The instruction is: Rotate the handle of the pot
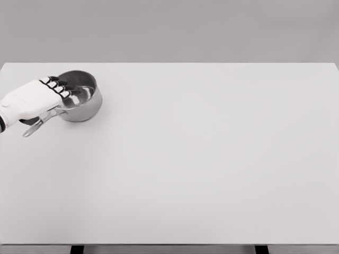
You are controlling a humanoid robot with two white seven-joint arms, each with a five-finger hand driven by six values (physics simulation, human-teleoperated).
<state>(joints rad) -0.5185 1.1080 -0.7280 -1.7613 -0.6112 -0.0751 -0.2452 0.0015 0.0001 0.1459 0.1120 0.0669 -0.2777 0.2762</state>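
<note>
Steel pot (85, 103) on counter (201, 159); your left hand (33, 100) over handle (36, 126), grip unclear. You swing handle next, keeping contact.

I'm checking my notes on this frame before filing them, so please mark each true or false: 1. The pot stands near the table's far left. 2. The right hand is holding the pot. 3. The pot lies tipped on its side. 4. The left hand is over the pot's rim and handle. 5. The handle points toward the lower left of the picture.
1. True: the pot stands near the far left of the table.
2. False: no right hand is in view; only the left hand is at the pot.
3. False: it stands upright, open side up.
4. True: its fingers reach over the near rim.
5. True: the handle sticks out below the hand toward the lower left.
</note>
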